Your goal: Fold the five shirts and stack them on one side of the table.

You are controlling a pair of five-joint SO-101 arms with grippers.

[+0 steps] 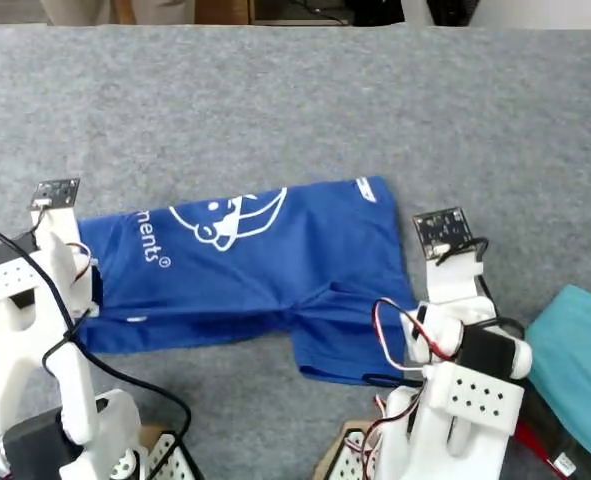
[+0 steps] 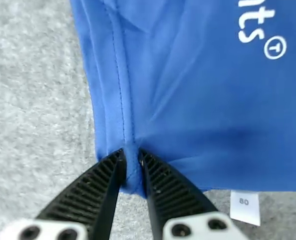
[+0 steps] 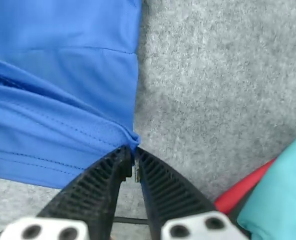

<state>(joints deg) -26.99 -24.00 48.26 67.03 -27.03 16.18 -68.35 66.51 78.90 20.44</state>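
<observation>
Your left tool (image 2: pixel 130 156) and right tool (image 3: pixel 133 153) both clamped on blue shirt (image 1: pixel 275 265) edges. Shirt part-folded on table (image 1: pixel 275 100). Stacking already begun: teal garment (image 1: pixel 581 350) lies folded on the pile.

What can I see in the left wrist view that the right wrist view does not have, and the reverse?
Left wrist view has white lettering and a small white label at the edge of the blue shirt, with the left tool shut on its hem. Right wrist view has teal fabric and red fabric near the right tool, which is shut on the shirt's edge. Both have the blue shirt on the gray table covering.
</observation>
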